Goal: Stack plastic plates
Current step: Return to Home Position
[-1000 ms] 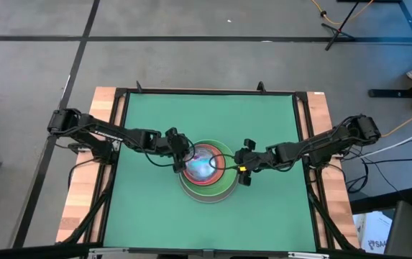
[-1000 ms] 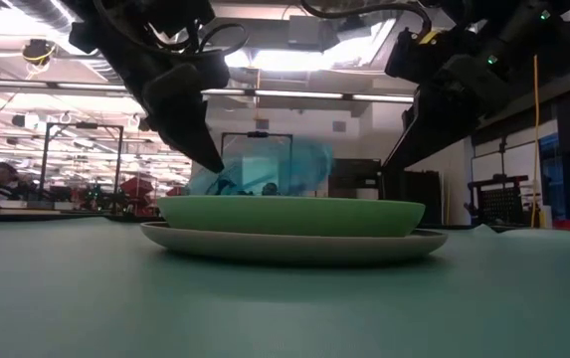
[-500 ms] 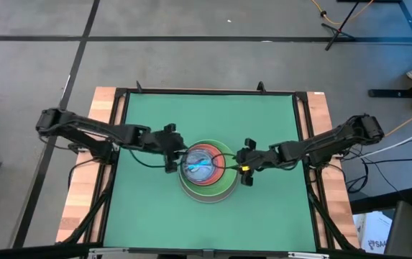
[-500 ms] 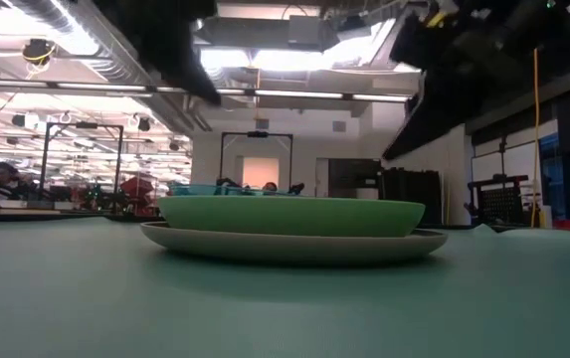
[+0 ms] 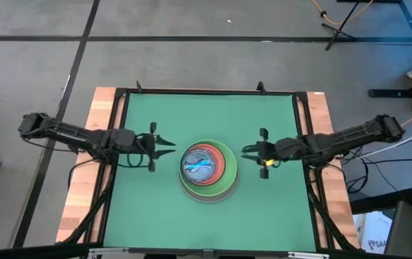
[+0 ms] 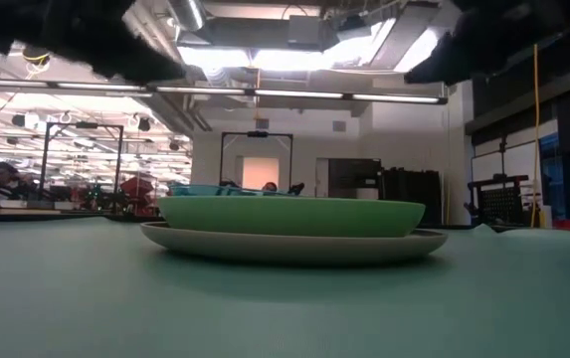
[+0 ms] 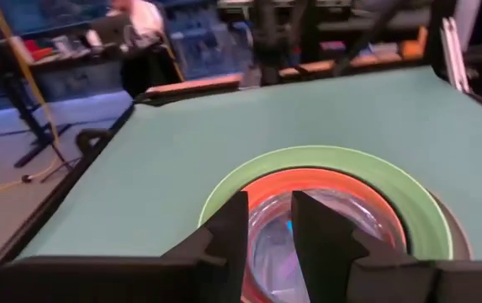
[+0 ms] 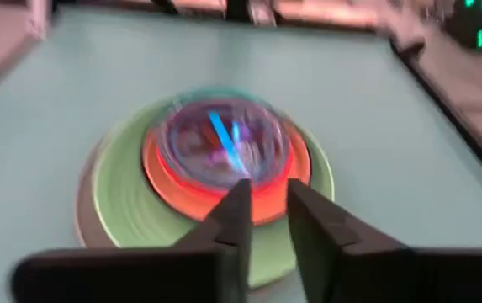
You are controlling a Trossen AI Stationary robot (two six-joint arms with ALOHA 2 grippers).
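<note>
A green table (image 5: 263, 115) is seen from above, with a stack of plates (image 5: 206, 167) near its middle and a dark robot arm reaching in from each side. The left tool (image 7: 267, 202) and the right tool (image 8: 266, 187) both point at the stack, which lies straight ahead of each one's fingertips, near but not touching. Both tools are narrow, with fingers almost together, and hold nothing. From table height, a wide pale plate (image 6: 294, 246) carries a green plate (image 6: 289, 216) nested in it. Inside that sit a salmon plate (image 7: 308, 177) and small clear plates (image 5: 200, 164) with a blue streak on top. The stacking looks finished, and the step in hand is taking the arms home. That likely goes best if each tool draws straight back and upward, away from the rim ahead of it. A sideways sweep over the pile should be avoided, since light plastic plates would probably slide at a nudge.
</note>
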